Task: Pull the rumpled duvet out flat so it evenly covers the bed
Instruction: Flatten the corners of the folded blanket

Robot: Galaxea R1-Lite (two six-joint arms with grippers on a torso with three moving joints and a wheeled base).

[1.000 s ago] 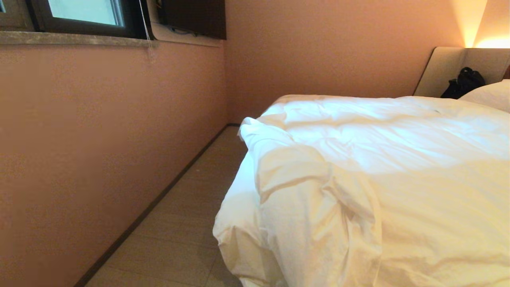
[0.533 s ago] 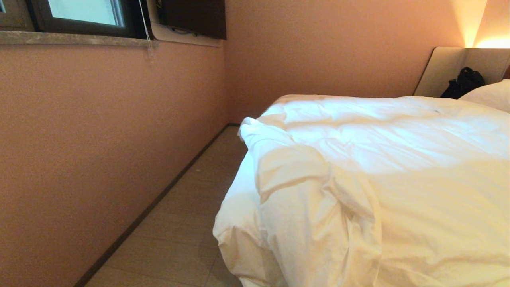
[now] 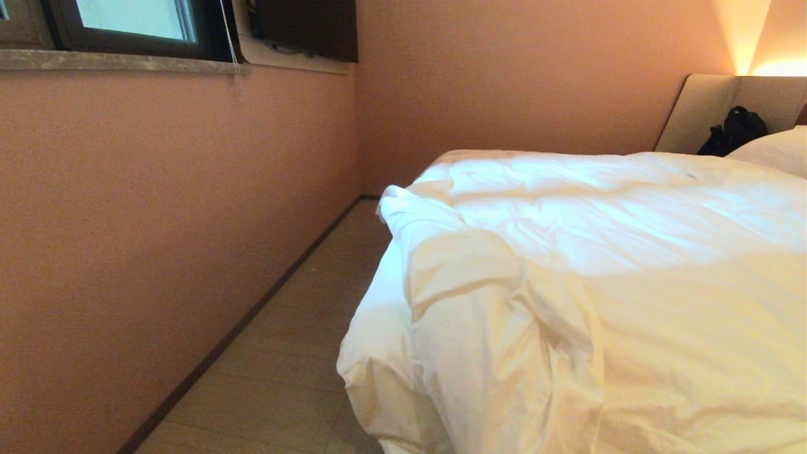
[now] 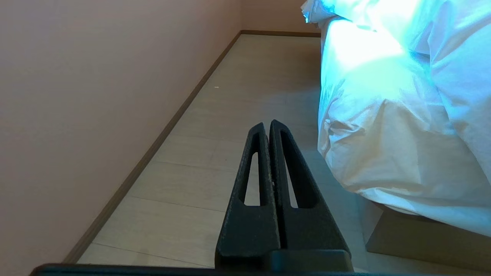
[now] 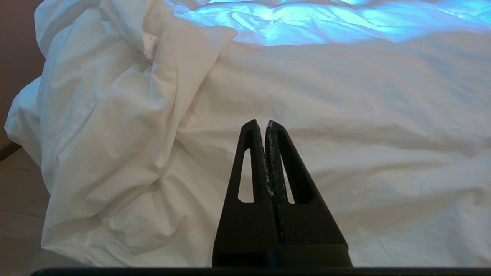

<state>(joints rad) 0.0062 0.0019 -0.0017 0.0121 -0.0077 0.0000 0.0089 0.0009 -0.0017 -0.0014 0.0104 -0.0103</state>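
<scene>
Pink wall [image 3: 157,208] fills the left of the head frame, with a window [image 3: 126,22] set at upper left and tiled floor [image 3: 284,353] running beside it. Right of centre, the bed [image 4: 414,237] is draped by the rumpled duvet [image 3: 567,284], bunched at its lower-left corner; a pillow [image 3: 775,151] and headboard [image 3: 706,107] are seen at upper right. The left gripper [image 4: 267,124] is clenched on nothing above the floor, the duvet to its right. The right gripper [image 5: 261,123] is pressed closed, empty, before the duvet.
</scene>
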